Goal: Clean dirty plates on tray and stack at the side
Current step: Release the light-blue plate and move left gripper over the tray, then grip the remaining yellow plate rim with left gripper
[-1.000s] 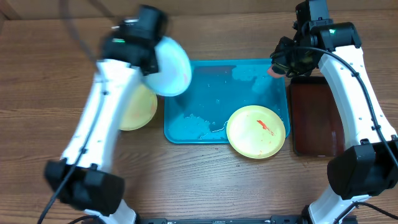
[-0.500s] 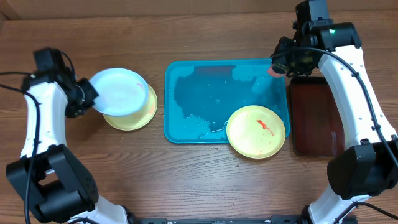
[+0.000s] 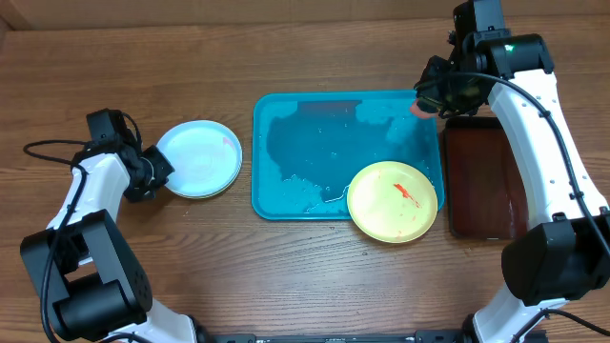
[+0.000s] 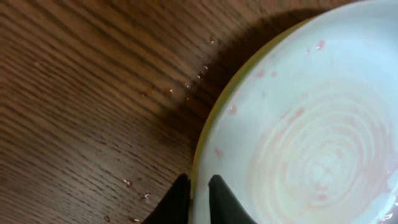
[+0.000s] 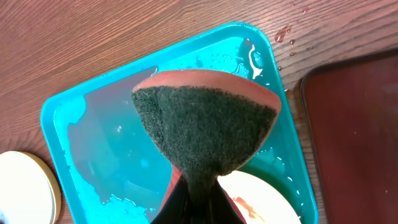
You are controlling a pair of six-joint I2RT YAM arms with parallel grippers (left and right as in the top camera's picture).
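The light blue-white plate (image 3: 198, 157) lies on a pale yellow plate with a lime-green rim (image 3: 225, 185) on the table, left of the teal tray (image 3: 286, 124). My left gripper (image 3: 157, 171) is at the stack's left edge. In the left wrist view its fingers (image 4: 198, 190) straddle the upper plate's (image 4: 311, 124) rim, with the yellow rim (image 4: 205, 134) just under it. A second yellow plate (image 3: 392, 200) with a red smear sits at the tray's front right corner. My right gripper (image 3: 424, 100) hovers over the tray's back right corner, shut on an orange and dark green sponge (image 5: 205, 118).
A dark brown-red tray (image 3: 486, 176) lies right of the teal tray. Water and foam pool in the teal tray (image 5: 93, 143). Small droplets dot the wood (image 4: 186, 87) beside the stack.
My left arm swung the blue-white plate from above the tray out to the left and lowered it onto the yellow plate. The right arm has not moved.
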